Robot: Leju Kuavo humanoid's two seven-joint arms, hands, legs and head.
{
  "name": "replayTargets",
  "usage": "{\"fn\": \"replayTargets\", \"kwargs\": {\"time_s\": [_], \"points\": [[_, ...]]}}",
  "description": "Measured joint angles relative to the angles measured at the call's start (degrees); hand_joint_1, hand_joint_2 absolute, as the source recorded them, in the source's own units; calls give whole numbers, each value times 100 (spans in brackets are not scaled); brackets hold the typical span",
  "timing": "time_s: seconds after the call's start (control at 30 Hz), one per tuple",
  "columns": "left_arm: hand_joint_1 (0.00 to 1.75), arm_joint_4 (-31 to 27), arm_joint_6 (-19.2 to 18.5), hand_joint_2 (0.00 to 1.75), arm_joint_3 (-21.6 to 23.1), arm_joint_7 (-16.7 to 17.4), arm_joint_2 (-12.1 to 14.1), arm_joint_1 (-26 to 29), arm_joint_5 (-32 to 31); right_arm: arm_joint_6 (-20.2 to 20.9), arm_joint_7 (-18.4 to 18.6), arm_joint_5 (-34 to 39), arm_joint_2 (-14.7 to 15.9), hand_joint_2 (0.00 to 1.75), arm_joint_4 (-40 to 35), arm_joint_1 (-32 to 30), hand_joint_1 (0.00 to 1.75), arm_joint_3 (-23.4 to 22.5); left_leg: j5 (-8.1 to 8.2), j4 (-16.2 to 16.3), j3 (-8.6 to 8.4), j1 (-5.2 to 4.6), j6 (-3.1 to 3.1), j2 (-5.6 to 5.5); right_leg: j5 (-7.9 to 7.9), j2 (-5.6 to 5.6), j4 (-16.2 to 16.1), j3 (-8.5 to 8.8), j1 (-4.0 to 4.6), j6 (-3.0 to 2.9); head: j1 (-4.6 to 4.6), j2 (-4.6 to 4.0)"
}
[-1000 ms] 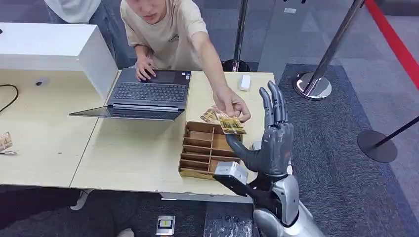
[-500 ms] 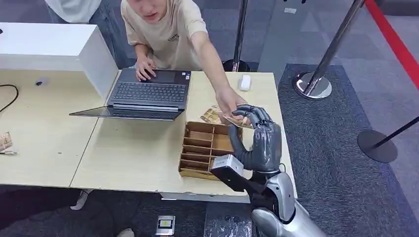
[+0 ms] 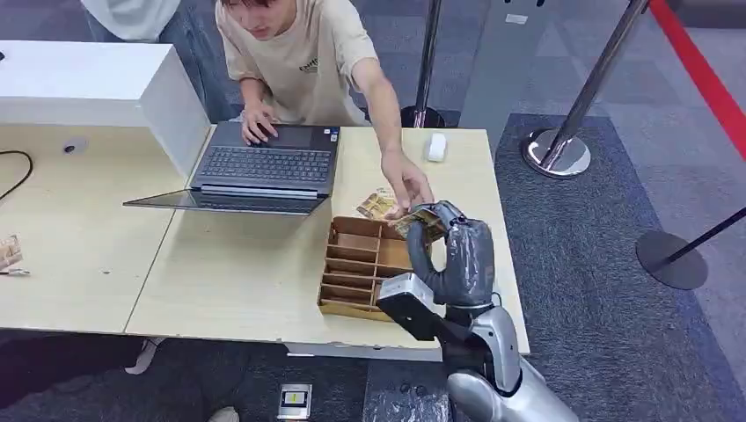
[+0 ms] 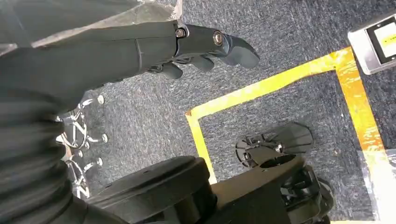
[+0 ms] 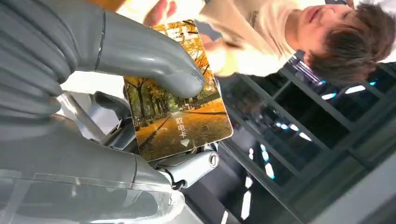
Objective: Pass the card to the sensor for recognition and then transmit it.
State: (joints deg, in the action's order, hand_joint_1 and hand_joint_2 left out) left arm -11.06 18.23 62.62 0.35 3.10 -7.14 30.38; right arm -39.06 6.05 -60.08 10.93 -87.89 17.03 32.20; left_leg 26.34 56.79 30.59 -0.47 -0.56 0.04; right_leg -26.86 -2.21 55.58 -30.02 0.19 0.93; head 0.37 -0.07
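Card (image 5: 180, 100) with the autumn street print sits pinched between thumb and fingers of my right hand (image 3: 457, 255), above the far right corner of the wooden rack (image 3: 356, 268), near the desk's (image 3: 237, 281) right edge. The person's hand (image 3: 406, 186) is at the card's far edge; I cannot tell if it has let go. Left hand (image 4: 205, 46) hangs over the floor, fingers open and extended, holding nothing. I judge the pickup nearly done; sensor pass and transfer remain, and I can't identify the sensor.
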Motion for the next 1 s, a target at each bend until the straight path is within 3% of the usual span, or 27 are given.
{"fn": "replayTargets", "kwargs": {"time_s": [0.17, 0.37, 1.0], "points": [[0, 0, 28, 175, 0, -22, -15, 7, 44, -37, -203, 919, 74, 175, 198, -33, 175, -66, 0, 0, 0, 0, 0, 0, 0, 0, -1, 0, 0, 0, 0, 0], [0, 0, 28, 175, 0, -22, -17, 19, 59, -22, -439, 1523, 192, 175, 760, -82, 175, -243, 0, 0, 0, -1, 0, -1, 0, 0, -1, 0, -1, 0, 0, 0], [0, 0, 35, 175, 0, 0, -42, 24, 118, -41, -791, 2015, 330, 175, 3196, -102, 175, -490, 0, 0, 0, -1, 0, -1, 0, 0, -1, 0, -1, 0, 0, 0]]}}
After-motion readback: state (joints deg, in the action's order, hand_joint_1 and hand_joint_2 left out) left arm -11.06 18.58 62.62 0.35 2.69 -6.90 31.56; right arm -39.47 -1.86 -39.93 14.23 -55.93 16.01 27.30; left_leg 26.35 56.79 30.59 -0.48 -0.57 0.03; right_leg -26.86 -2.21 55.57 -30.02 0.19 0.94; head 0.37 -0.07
